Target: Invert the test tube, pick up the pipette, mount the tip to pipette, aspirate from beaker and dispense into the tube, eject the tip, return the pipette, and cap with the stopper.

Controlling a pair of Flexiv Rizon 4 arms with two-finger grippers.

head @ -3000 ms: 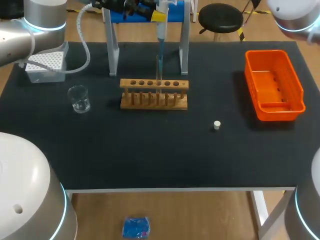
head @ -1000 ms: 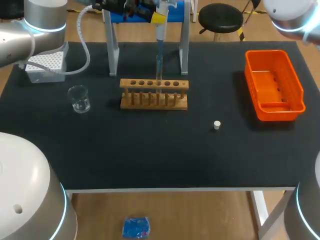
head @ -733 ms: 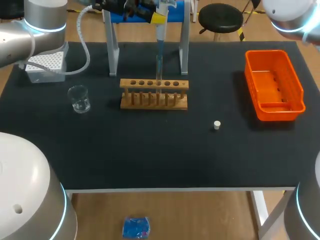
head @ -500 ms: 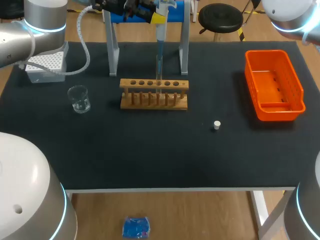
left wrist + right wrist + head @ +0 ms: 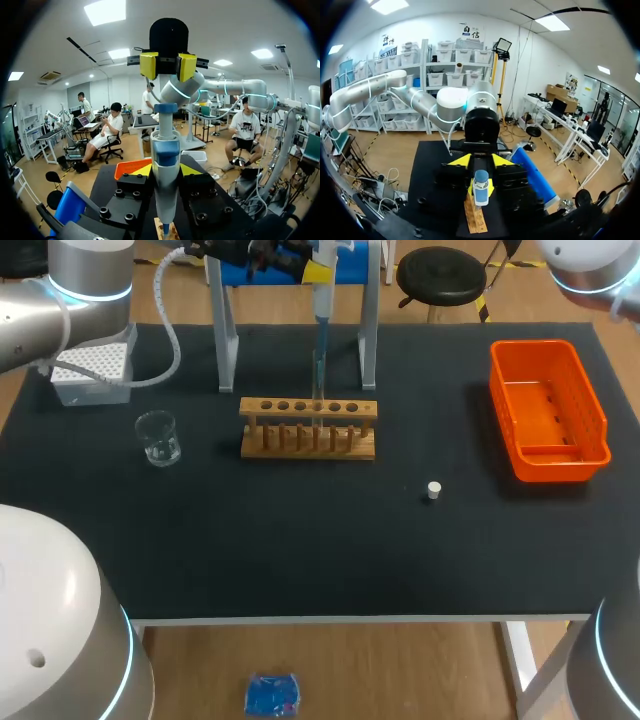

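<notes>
The black worktop (image 5: 300, 550) carries a wooden tube rack (image 5: 308, 428) midway along, nearer the far edge, with the white legs of a stand (image 5: 226, 355) planted just behind it. A white tip box (image 5: 92, 372) sits in the far left corner with a glass beaker (image 5: 159, 437) near it, an orange bin (image 5: 548, 415) lies along the right edge, and a small white stopper (image 5: 434, 490) lies between rack and bin, nearer the front.

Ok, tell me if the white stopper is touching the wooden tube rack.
Apart. The head view shows the stopper lying alone on the mat, with bare black surface between it and the rack.
</notes>
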